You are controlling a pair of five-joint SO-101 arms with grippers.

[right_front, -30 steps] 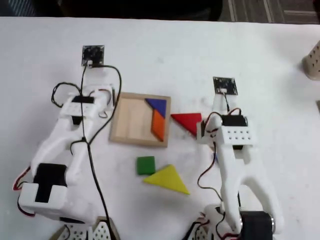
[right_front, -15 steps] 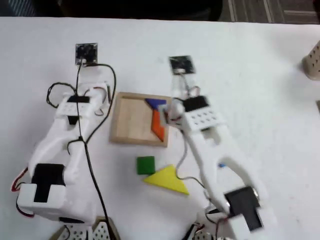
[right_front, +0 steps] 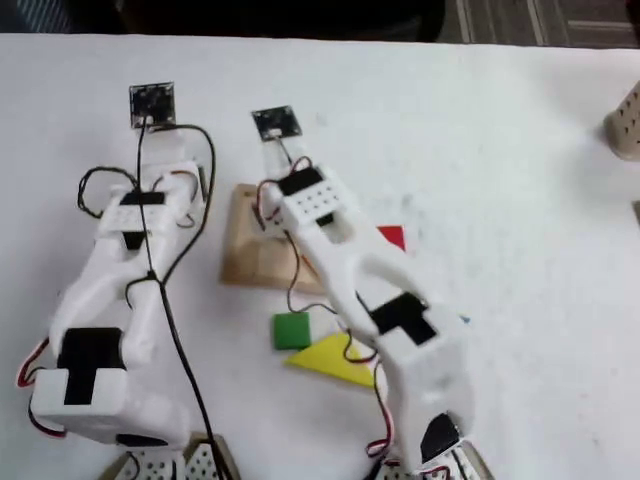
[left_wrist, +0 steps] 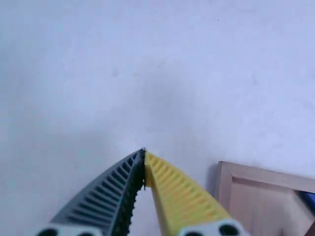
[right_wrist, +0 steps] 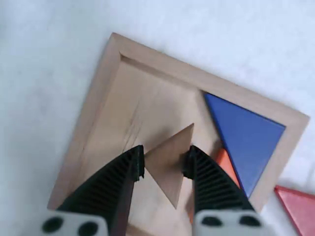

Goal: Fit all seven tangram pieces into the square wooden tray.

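Note:
The square wooden tray [right_wrist: 93, 105] holds a blue triangle [right_wrist: 243, 140] and an orange piece [right_wrist: 225, 160] along one side. My right gripper [right_wrist: 164, 158] hangs over the tray's bare floor, shut on a pale wooden triangle [right_wrist: 172, 184]. In the high view the right arm lies across the tray [right_front: 245, 255] and hides most of it. A red triangle [right_front: 392, 236] peeks out beside that arm. The green square [right_front: 292, 331] and yellow triangle [right_front: 335, 362] lie on the table in front of the tray. My left gripper [left_wrist: 143, 152] is shut and empty over the white table beside a tray corner [left_wrist: 226, 179].
Cables loop over both arms. Two small dark square boards [right_front: 151, 102] [right_front: 277, 122] are mounted at the gripper ends of the arms. A tan perforated object [right_front: 625, 125] stands at the far right edge. A red piece [right_wrist: 295, 206] lies just outside the tray rim.
The right arm has swung left from beside the red triangle to above the tray, now covering most of it. The left arm has shifted slightly left.

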